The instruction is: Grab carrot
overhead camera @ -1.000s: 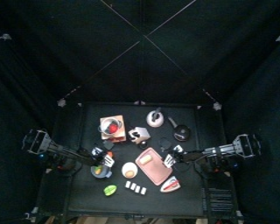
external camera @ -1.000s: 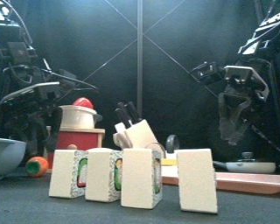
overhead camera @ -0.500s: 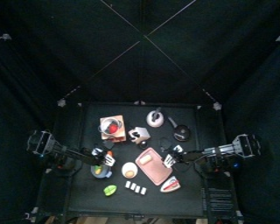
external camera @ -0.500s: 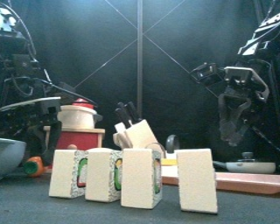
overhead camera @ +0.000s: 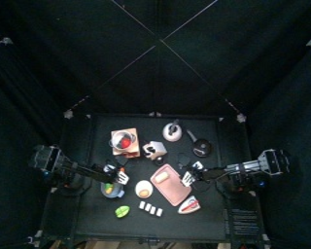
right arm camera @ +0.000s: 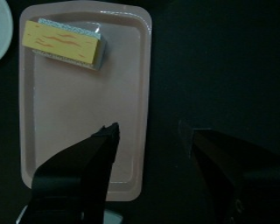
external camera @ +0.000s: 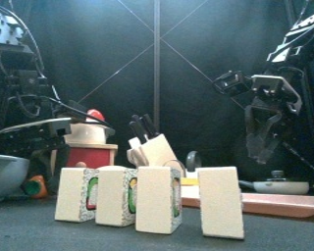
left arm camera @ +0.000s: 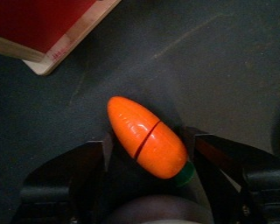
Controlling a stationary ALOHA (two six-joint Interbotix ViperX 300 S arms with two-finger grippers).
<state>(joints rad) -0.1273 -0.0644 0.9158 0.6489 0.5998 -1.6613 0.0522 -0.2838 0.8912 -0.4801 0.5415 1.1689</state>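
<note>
The carrot (left arm camera: 147,147) is a small bright orange piece with a green end, lying on the black table beside a red box's corner. My left gripper (left arm camera: 146,140) is open and low over it, one jaw on each side, very close to it. In the top view the carrot (overhead camera: 120,178) sits at the left gripper (overhead camera: 114,176). In the front view the carrot (external camera: 39,186) shows low at the left, under the left gripper (external camera: 44,157). My right gripper (right arm camera: 154,162) is open and empty, hanging above a pink tray (right arm camera: 73,105).
A red box with a red round thing (overhead camera: 124,142) stands behind the carrot. A peach disc (overhead camera: 144,189), the pink tray (overhead camera: 175,190) and a green piece (overhead camera: 121,210) lie nearby. Several white blocks (external camera: 140,196) stand at the front edge. A grey bowl (external camera: 5,175) is at the left.
My left gripper has come down toward the table and now straddles the carrot. The right arm has not moved.
</note>
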